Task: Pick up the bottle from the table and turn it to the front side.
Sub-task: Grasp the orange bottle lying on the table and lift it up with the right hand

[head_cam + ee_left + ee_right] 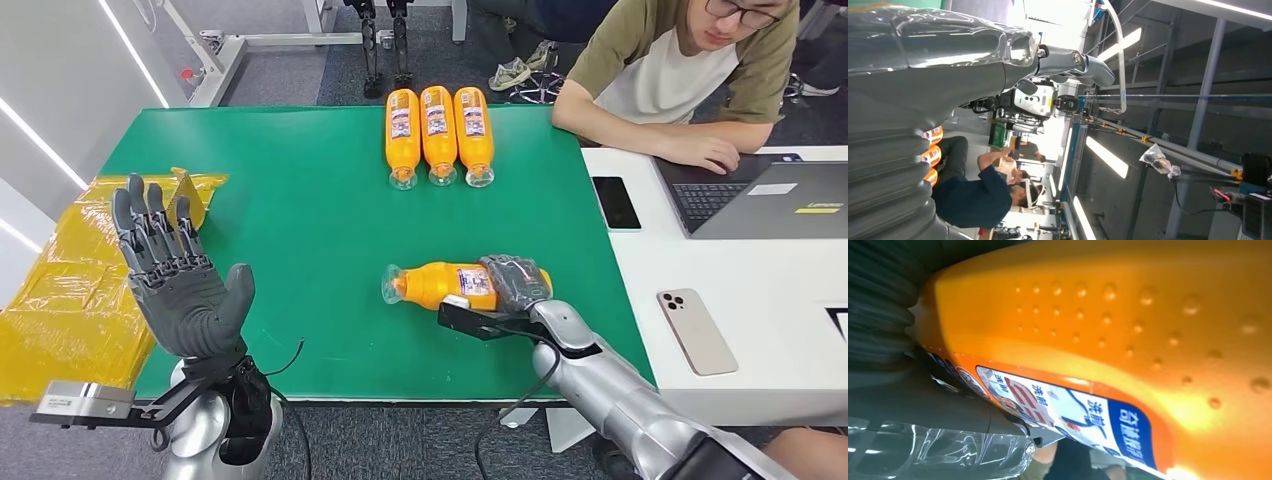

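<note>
1. Looking from the head view, the right hand (515, 283) is wrapped over the base end of the orange plastic bottle with a clear cap end and a white-and-blue label (445, 285), which lies on its side on the green table mat (290, 210), on the robot's side of the row of three matching orange bottles (438, 135). The grasp looks made; lifting and turning to the front are judged not yet done. The left hand (175, 275) is raised, empty, fingers spread, well apart from that row.
2. Seen from the left wrist view, its grey ribbed cover (893, 165) shows; a seated person (978, 192) is near the row.
3. Seen from the right wrist view, the bottle (1108, 340) is pressed close against the hand, label partly facing the camera.
</note>
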